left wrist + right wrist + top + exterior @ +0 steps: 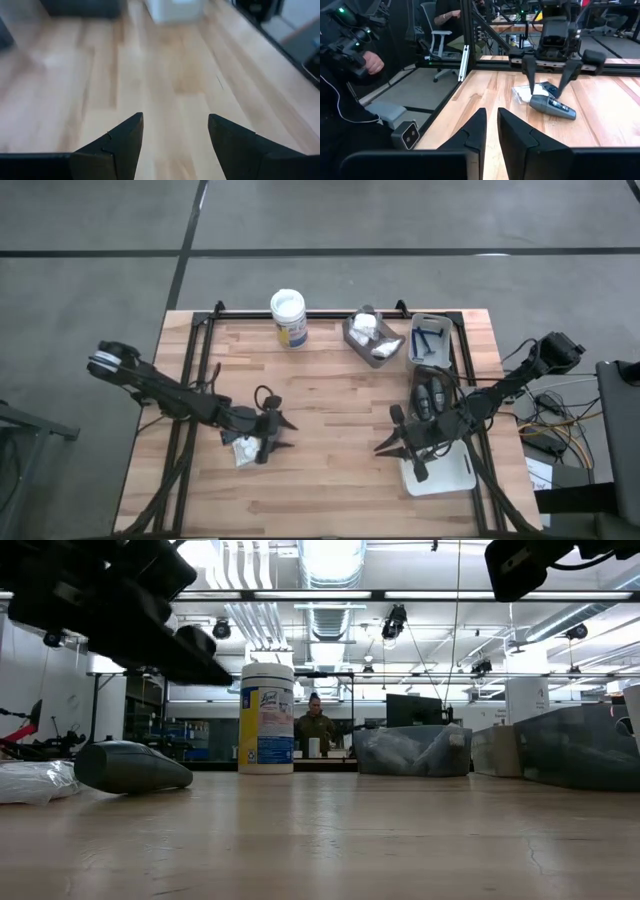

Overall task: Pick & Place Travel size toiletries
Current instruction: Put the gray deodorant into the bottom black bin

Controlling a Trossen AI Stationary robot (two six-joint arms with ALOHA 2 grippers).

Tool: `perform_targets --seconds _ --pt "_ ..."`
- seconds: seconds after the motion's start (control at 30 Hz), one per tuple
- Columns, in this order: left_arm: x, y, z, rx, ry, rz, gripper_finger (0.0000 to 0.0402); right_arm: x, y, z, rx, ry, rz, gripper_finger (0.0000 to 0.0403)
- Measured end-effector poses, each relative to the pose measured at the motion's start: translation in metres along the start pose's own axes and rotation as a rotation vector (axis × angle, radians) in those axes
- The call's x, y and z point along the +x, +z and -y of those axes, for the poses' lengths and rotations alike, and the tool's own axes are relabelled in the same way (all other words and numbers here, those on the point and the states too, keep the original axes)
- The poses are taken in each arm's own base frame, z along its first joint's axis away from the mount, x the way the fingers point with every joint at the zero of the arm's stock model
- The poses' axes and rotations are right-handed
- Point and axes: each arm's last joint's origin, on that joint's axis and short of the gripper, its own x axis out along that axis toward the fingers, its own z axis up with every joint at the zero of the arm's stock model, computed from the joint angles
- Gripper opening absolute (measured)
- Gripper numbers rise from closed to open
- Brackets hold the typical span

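The left gripper [283, 433] hovers low over the wooden table [330, 380], jaws spread and empty. Directly beside it lie a white packet [243, 448] and a dark grey oval bottle [552, 106], touching each other. The right gripper [383, 448] sits near the white tray [440, 474], jaws nearly pressed together with nothing between them. Further toiletries fill the grey trays [428, 340] at the far edge; their exact contents are probably packets and sticks. A white-lidded jar [288, 318] stands upright nearby.
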Motion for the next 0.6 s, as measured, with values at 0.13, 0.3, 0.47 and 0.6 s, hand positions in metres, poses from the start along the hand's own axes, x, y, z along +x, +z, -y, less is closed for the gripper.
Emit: perform_targets --seconds 0.13,0.3,0.47,0.6 --pt "-0.007 -0.001 0.004 -0.052 -0.014 -0.128 0.0229 0.000 0.000 0.000 -0.003 -0.002 0.001 0.0062" --pt "-0.019 0.002 0.011 -0.042 -0.033 -0.194 0.0229 0.001 0.001 0.002 0.004 -0.013 0.004 0.0082" --pt "-0.032 -0.003 0.013 -0.103 -0.024 -0.274 0.0229 0.002 0.001 0.010 0.006 -0.091 0.009 0.0108" --pt "-0.039 -0.013 0.012 -0.176 0.006 -0.366 0.0229 0.002 0.002 0.014 0.028 -0.111 0.012 0.0139"
